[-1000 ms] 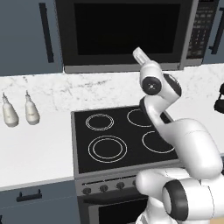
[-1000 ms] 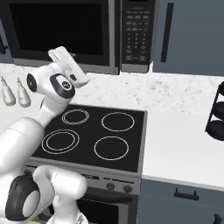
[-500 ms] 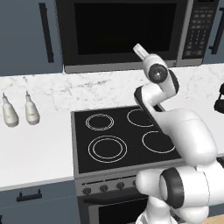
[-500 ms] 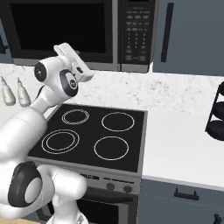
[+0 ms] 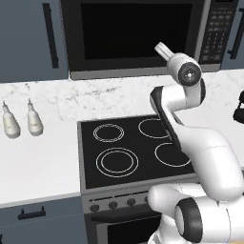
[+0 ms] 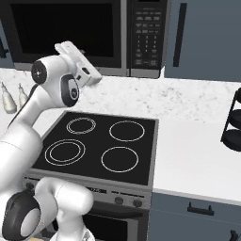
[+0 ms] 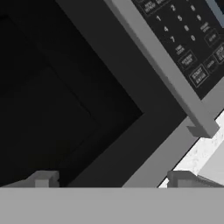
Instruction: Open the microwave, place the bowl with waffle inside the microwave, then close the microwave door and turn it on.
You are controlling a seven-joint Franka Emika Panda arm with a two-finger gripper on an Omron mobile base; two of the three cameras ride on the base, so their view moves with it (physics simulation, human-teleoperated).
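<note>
From the left base view, the microwave (image 5: 143,35) is seen shut above the stovetop (image 5: 138,145), its door (image 5: 136,33) directly ahead of the raised gripper (image 5: 161,49).

In the right base view, the gripper (image 6: 70,49) is pointed at the door's lower right corner.

In the hand view, the fingertips (image 7: 43,179) are spread wide and empty; the door's grey vertical edge (image 7: 164,70) runs above the right one, beside the keypad (image 7: 186,37).

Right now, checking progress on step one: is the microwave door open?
No, the microwave door sits shut and flush against the microwave.
</note>
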